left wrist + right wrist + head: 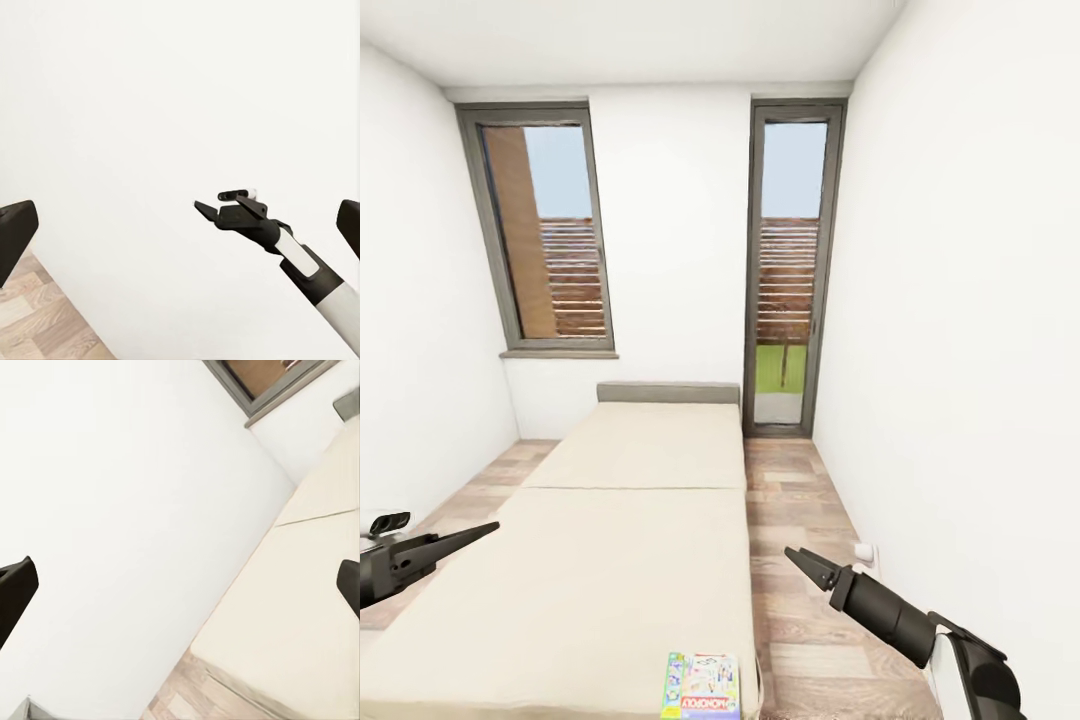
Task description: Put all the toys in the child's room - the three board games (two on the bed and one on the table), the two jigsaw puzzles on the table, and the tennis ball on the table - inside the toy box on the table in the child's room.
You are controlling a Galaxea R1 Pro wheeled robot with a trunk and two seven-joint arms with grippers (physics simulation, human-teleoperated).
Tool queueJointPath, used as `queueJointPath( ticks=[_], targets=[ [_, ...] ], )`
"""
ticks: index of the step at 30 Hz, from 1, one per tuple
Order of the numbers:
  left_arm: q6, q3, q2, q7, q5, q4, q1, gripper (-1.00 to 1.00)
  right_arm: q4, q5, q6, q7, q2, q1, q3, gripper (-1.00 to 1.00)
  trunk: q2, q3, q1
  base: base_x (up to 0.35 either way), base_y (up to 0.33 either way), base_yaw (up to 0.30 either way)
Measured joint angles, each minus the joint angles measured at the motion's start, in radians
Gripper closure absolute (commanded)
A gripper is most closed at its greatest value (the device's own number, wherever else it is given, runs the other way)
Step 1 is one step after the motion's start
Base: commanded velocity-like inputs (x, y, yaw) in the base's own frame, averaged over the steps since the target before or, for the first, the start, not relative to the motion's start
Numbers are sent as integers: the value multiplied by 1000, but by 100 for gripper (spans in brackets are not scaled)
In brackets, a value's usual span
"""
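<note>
A wide bed (622, 520) with a beige mattress runs down the middle of the room in the head view. One board game (701, 686), green-white with a red band, lies flat on the bed's near right corner. My left gripper (478, 533) hovers over the bed's left edge. My right gripper (800, 563) hangs over the floor to the right of the bed, up and to the right of the game. Both are open and empty, their fingers (15, 232) (13, 592) wide apart in the wrist views. The toy box, the table, the jigsaw puzzles and the tennis ball are out of view.
White walls close in on both sides. A window (545, 235) and a tall glass door (790, 265) stand in the far wall behind the headboard (668, 392). A strip of wood floor (800, 520) runs along the bed's right side, with a wall socket (863, 551) low on the right wall.
</note>
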Motion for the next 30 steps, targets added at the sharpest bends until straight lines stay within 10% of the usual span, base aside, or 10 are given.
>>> queueJointPath(
  ticks=[30],
  targets=[
    [0, 0, 1, 0, 0, -1, 0, -100, 2, -1, -1, -52, 3, 0, 5, -100, 0, 0, 0, 0, 29, -186]
  ],
)
